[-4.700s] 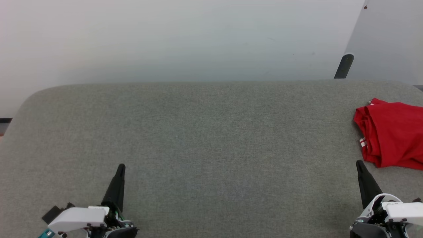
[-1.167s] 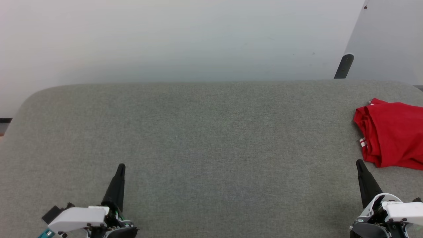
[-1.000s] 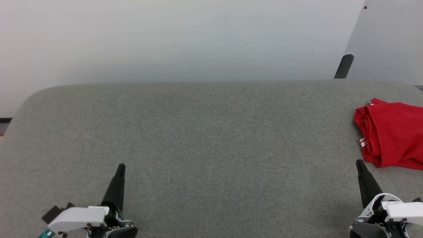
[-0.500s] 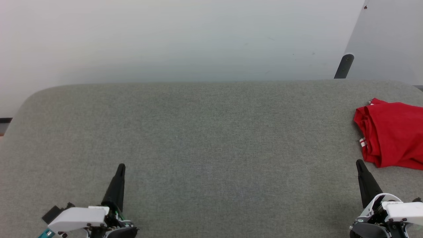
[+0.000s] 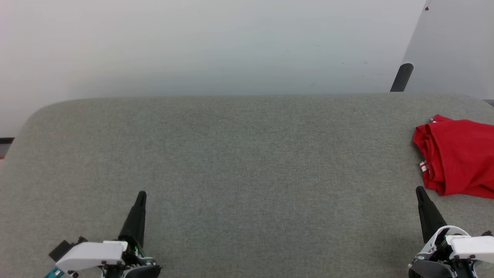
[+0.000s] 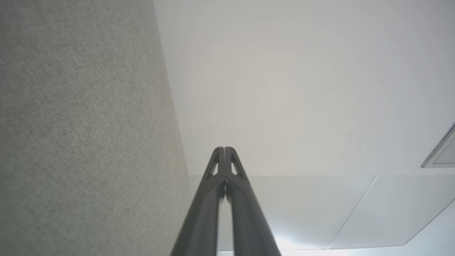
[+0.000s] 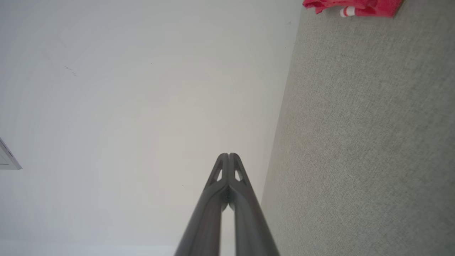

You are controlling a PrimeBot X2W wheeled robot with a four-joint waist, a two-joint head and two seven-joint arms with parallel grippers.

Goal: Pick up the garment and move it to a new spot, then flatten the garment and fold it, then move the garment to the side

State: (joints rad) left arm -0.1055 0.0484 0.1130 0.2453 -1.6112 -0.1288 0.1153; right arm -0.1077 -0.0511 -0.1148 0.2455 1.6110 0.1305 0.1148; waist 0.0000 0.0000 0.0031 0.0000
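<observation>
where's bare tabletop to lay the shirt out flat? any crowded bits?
Bare: the whole grey fabric tabletop from its rounded left edge across to the folded red garment, and between the shut left pincer and shut right pincer. Crowded: the right edge, where the garment lies just beyond the right pincer's tip.

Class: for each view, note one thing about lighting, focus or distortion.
Head view: soft, even light, garment crisp, hardly any shadow. Left wrist view: left end effector blurs near the bottom edge. Right wrist view: the garment looks paler, pinkish.
</observation>
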